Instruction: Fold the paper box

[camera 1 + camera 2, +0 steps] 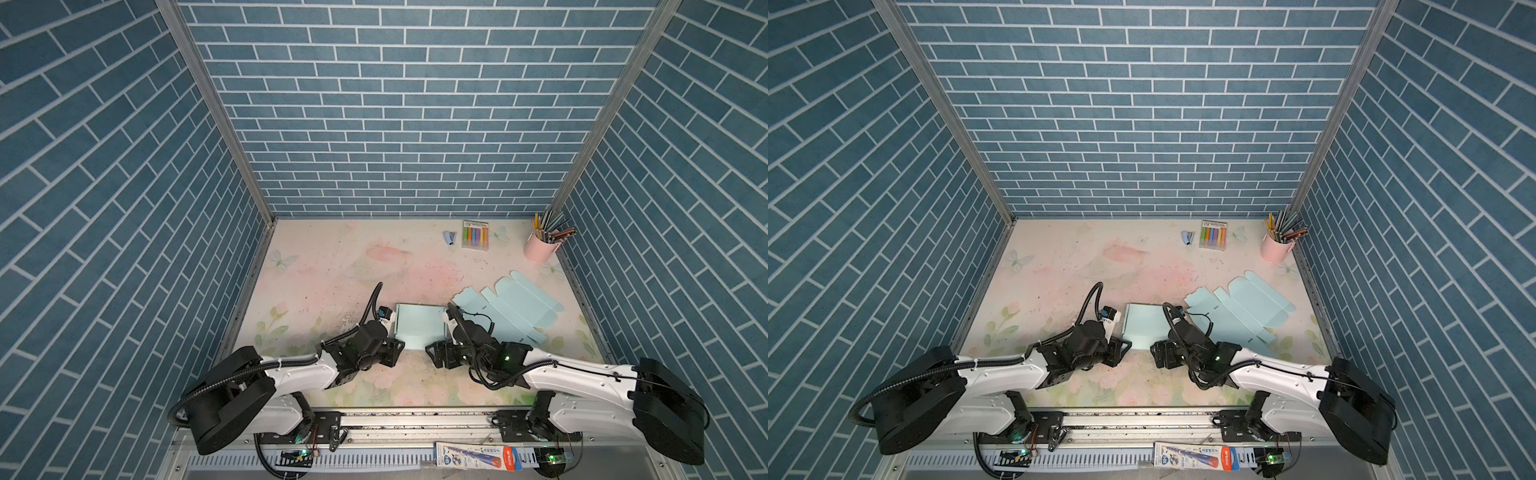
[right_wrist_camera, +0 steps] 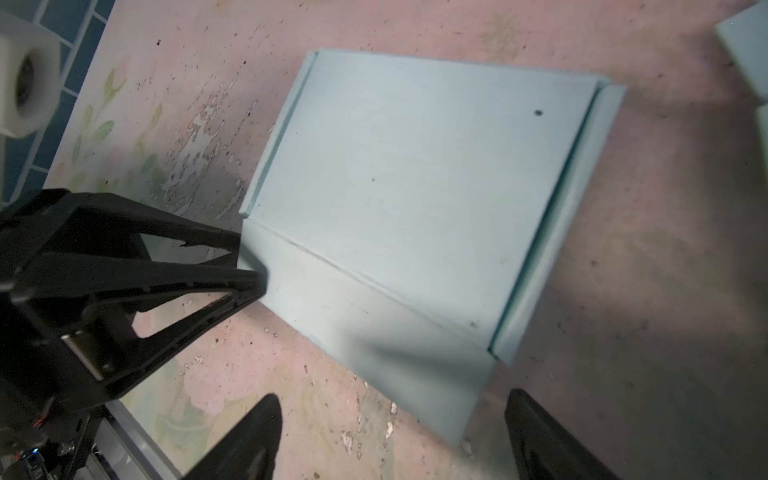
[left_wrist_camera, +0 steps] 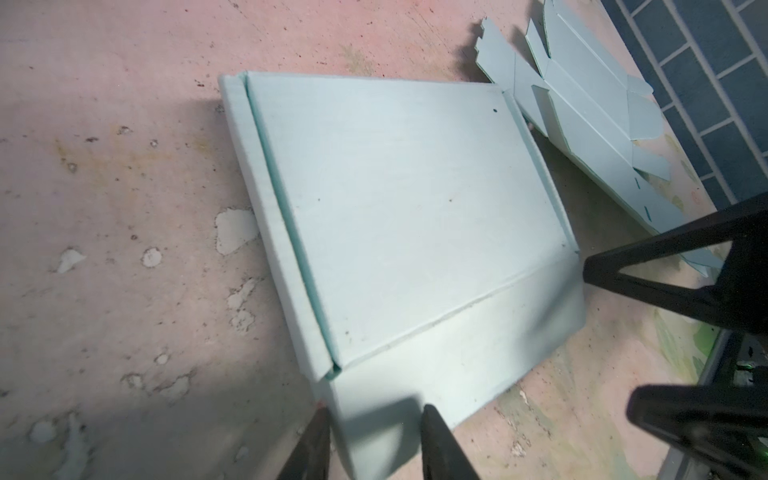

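Paper box (image 1: 419, 326) is to be worked from its near flap (image 3: 449, 353), on which the coming move is judged to turn. At that flap's left corner the left gripper (image 3: 374, 409) is placed, partly parted. Its fingers (image 2: 208, 277) are set either side of the corner edge with a gap showing, and a firm pinch cannot be confirmed. The right gripper (image 2: 392, 395) is spread wide and empty, with the flap's right corner just beyond its tips, untouched.

In both top views the box is found at 1 o'clock from the left gripper and at 11 o'clock from the right, on the table (image 1: 332, 282) between them. Its side walls are run from 6 to 12 o'clock, and the flap's crease from 9 to 3. The left arm is judged the nearer.

The meeting of fingers and flap is hidden under the wrists in the top views and is shown only by the wrist views. Flat blanks (image 1: 511, 307), at 2 o'clock of the box, are shown whole only from above, as is a pen cup (image 1: 538, 249) well apart at 1 o'clock.
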You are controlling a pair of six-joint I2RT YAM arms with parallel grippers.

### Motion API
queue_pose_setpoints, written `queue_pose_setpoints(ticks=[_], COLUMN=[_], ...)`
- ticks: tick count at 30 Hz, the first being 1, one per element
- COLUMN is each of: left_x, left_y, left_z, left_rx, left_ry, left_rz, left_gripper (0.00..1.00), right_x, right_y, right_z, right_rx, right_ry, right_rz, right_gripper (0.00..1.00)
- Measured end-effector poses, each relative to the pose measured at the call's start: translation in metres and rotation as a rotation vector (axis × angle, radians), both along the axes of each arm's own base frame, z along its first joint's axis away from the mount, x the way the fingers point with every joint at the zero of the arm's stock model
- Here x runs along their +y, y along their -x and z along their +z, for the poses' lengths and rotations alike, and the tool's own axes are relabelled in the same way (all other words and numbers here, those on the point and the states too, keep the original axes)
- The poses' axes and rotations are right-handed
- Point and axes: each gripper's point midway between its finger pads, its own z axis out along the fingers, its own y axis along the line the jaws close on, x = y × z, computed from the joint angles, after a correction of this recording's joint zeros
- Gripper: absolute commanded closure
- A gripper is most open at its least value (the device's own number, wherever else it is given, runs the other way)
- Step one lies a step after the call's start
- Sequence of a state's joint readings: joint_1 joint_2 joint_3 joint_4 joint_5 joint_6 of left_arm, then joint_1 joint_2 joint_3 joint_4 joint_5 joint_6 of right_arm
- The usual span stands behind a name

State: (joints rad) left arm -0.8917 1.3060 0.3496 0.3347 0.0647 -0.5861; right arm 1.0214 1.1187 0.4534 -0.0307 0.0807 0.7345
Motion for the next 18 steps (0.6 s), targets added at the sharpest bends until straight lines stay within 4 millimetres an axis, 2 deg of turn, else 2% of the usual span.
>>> queue_pose_setpoints(ticks=[4,8,14,18], left_x=[0.000,-0.001,-0.003,-0.004], left_y=[-0.001,-0.002,-0.004,-0.007], left_z=[0.000,0.000,-0.003,0.001], left_rx=[0.000,-0.002,-0.001,-0.015], left_ry=[-0.001,-0.001,-0.009,-0.008], left_rz=[0.001,0.001,-0.002,0.000], left_gripper=[0.63,0.64,0.64,0.64], right_x=[-0.012,-0.025,-0.013,-0.006], right_y=[-0.014,-0.035,-0.097,-0.129], right_z=[0.008,0.013,0.031,0.020], right_rx=[-0.035,-0.070,-0.128,-0.126], right_ry=[0.008,0.062,0.122,0.152], right_rz=[-0.034,-0.057,-0.042,-0.018], right_gripper=[0.14,0.13,0.11,0.11])
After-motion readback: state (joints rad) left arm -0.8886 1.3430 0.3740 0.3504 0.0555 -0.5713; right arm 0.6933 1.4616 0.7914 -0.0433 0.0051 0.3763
